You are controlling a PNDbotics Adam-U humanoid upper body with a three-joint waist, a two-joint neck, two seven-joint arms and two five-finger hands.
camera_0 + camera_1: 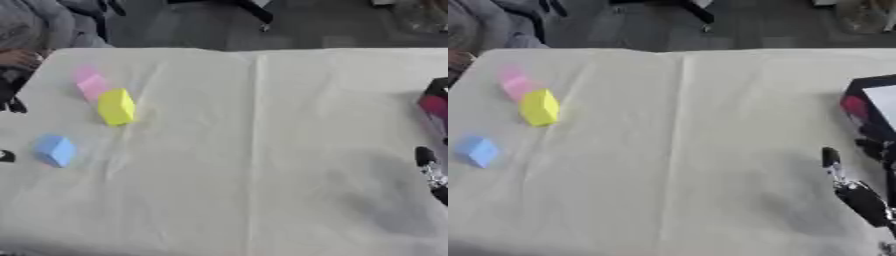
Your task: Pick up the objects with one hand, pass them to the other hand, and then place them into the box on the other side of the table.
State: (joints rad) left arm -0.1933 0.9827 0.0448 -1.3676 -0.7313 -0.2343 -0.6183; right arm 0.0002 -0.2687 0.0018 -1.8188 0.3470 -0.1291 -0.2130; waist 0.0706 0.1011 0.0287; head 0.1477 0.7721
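While the right hand (852, 192) hovered low over the table (693, 150) at the right edge of the view, only part of it showed: one dark finger (830, 157) stood up straight, with the black body of the hand below it and running out of the picture. It held nothing that could be seen, but whether its other fingers were straight or curled could not be told.

Just beyond that hand, farther from the robot and touching the right edge of the view, sat the dark box (868, 112), with a red patch on its near wall and a pale surface showing at its top. Hand and box were near each other but apart.

All three task objects lay well away from the hand, across the cream-coloured cloth on the opposite side of the table. The yellow block (116, 106) stood tilted there, and the pink block (90, 84) lay just behind it, at its far-left corner, so close that the two seemed to touch. The blue block (55, 150) rested alone, nearer the robot than the other two and closest to the left edge.

A small dark shape (6, 156) showed at the left edge, beside the blue block; what it was could not be made out.
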